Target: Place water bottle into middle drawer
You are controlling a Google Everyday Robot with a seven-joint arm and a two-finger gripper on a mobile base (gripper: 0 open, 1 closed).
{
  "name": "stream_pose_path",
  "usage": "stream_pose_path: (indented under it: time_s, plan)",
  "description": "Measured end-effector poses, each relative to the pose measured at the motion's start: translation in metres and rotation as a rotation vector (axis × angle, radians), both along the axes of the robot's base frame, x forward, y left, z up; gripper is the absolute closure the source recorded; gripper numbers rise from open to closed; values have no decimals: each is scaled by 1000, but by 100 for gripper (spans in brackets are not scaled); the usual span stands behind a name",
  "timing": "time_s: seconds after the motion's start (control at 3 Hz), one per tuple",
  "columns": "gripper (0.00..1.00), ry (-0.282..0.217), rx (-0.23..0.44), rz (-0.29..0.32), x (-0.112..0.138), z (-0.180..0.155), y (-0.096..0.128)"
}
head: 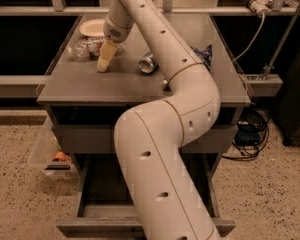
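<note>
1. Bottle (pixel 86 48): lying on its side at the back left of the cabinet top (pixel 90 89), just in front of the plate (pixel 91 28). Not held.
2. Gripper (pixel 103 67): pointing down at the top, over the right part of the bottle, with a finger on its near side. Open or closed: cannot tell. Contact with the bottle: not confirmed.
3. Drawer (pixel 90 227): standing pulled out below the top grey drawer front, dark inside, partly hidden by the arm (pixel 160 174).
4. Handling, judged:
   - Thin, clear, crinkled plastic; probably light and soft-walled, likely to dent under a hard squeeze.
   - Round body on a smooth top; apt to roll if nudged from one side.
   - Best hold judged to be across the labelled mid-body, closing squarely over the round section; cap end too narrow, wall slippery.
5. Materials and shapes:
   - Cabinet top flat, matt grey, hard.
   - Plate pale, shallow, round.
   - Can (pixel 148 63) shiny metal, on its side, well right of the bottle.
   - Arm smooth, cream, tubular.
</note>
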State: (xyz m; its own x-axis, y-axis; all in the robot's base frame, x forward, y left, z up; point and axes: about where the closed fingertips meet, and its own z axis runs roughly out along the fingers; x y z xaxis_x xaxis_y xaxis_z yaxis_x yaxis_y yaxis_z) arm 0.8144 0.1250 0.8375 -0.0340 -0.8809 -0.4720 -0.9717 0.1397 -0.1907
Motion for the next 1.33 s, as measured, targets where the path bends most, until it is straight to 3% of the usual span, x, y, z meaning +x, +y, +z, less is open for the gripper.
stream_pose_path:
  time_s: [1.0, 1.33]
  plan:
    - [90, 0, 0, 0, 0, 0, 0]
    - [100, 0, 0, 0, 0, 0, 0]
